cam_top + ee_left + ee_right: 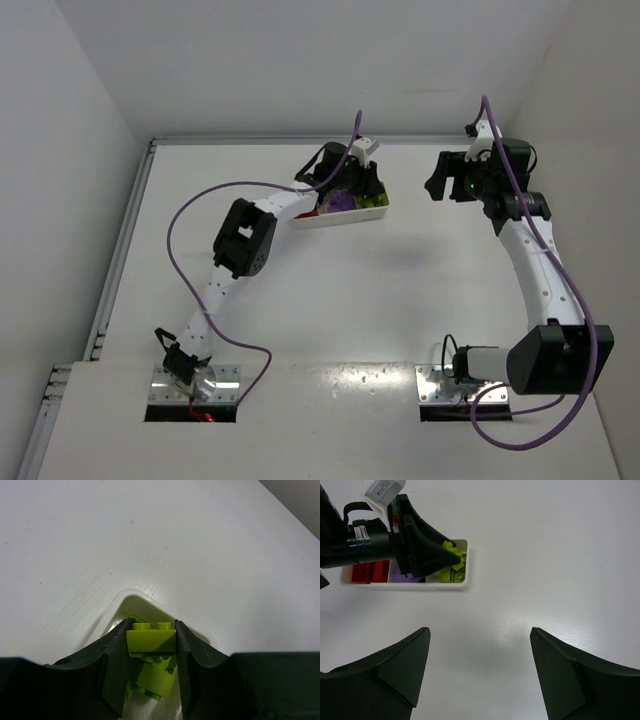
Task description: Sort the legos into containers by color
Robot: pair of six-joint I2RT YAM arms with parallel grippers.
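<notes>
Table (330, 290): white and bare across most of the top view; the left wrist view shows a broad stretch of it beyond the tray corner.
Right arm: it reaches up the right side of the table, well apart from the tray.
Right gripper (480, 640): jaws spread wide with nothing between them, over bare table; only the two dark fingertips show in its own camera. From above it is a dark shape (437, 182) and the gap is hard to read.
Left arm: it arches from its base to the far centre and covers much of the tray in the top view.
Left gripper (151, 630): jaws narrow, clamped on one brick; its body blacks out the bottom of its own view.
Tray (405, 585): long, white, three compartments; its left end is partly hidden by the left wrist, and the left wrist view shows only one rounded corner (125, 596).
Red bricks (367, 572): left-end compartment, partly hidden.
Purple bricks (402, 575): middle compartment, partly hidden behind the left gripper.
Loose yellow-green bricks (155, 677): in the right-end compartment, beneath the jaws; their count is unclear.
Held yellow-green brick (151, 640): squeezed between both fingers, studs pointing away from the camera, above the right-end compartment; whether it touches the bricks below cannot be told.
</notes>
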